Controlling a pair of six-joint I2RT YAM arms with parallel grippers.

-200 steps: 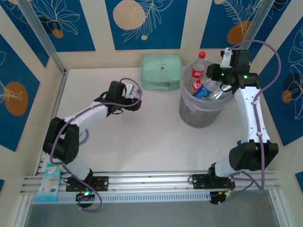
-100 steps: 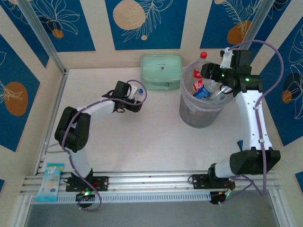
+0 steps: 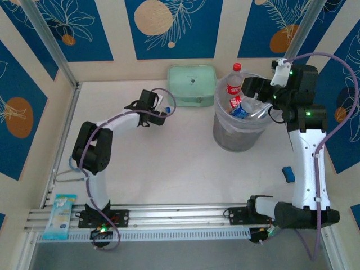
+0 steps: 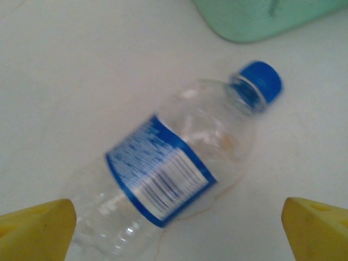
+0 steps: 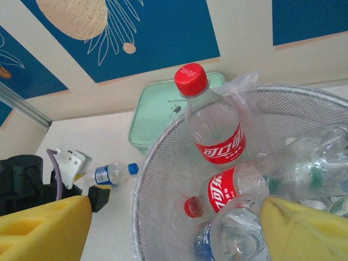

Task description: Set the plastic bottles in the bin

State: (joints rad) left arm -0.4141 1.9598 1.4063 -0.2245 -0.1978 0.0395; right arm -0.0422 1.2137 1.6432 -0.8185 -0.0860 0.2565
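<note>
A clear bottle with a blue label and blue cap (image 4: 179, 163) lies on the white table between the wide-apart yellow fingertips (image 4: 35, 225) of my open left gripper (image 4: 179, 228). The top view shows that gripper (image 3: 159, 111) beside the same bottle (image 3: 166, 108). The bin (image 3: 236, 138) holds several bottles; a red-capped one (image 3: 235, 79) sticks up above its rim. My right gripper (image 3: 256, 90) hovers open over the bin's far right rim. In the right wrist view, red-labelled bottles (image 5: 217, 136) and a crumpled blue-labelled one (image 5: 228, 239) lie inside the mesh wall (image 5: 163, 190) below the right gripper (image 5: 174, 234).
A mint-green case (image 3: 192, 84) lies at the back, between the loose bottle and the bin. A small blue object (image 3: 288, 173) sits on the table by the right arm. A light blue packet (image 3: 58, 216) rests on the rail at the near left.
My left gripper has come down lower beside the blue-capped bottle. The right arm has swung outward to the right, uncovering the small blue object; its gripper stays over the bin.
</note>
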